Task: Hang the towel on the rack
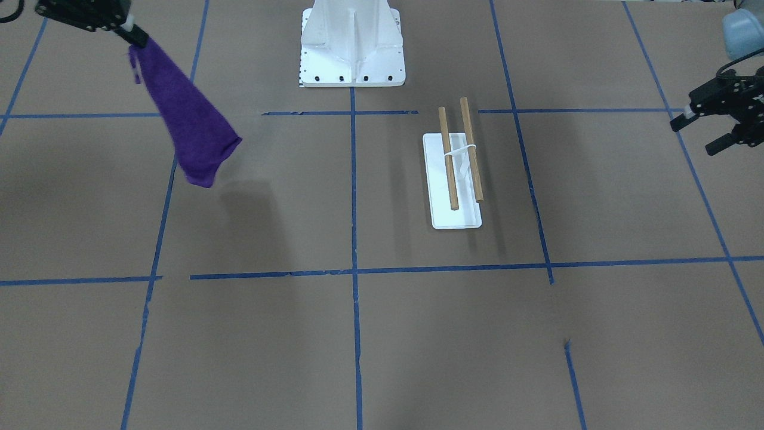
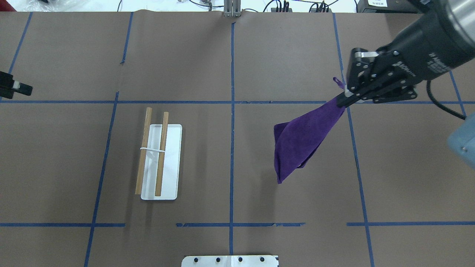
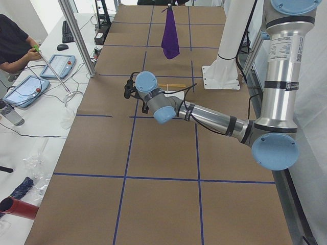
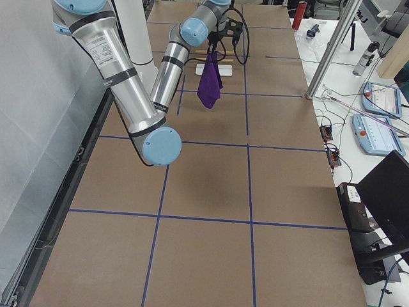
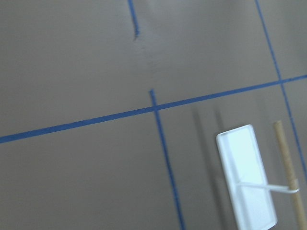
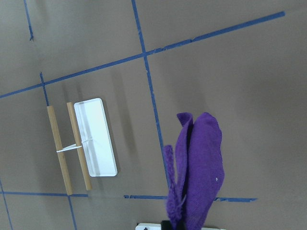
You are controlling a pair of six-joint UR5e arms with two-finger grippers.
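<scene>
My right gripper point(image 2: 343, 101) is shut on the top corner of a purple towel point(image 2: 298, 146) and holds it in the air, so the towel hangs slanted clear of the table. In the front view the gripper point(image 1: 139, 38) and towel point(image 1: 191, 131) are at upper left. The rack point(image 2: 162, 148), two parallel wooden dowels over a flat white base point(image 2: 174, 159), stands bare on the robot's left half, well apart from the towel. It also shows in the front view point(image 1: 447, 156) and the right wrist view point(image 6: 78, 143). My left gripper point(image 1: 698, 135) is open and empty at the table's left edge.
The large white bolted pedestal point(image 1: 352, 48) stands at the robot's side of the table, between the arms. Blue tape lines point(image 2: 232, 111) grid the brown table. An operator and tablets are beyond the table's far side point(image 3: 15, 46).
</scene>
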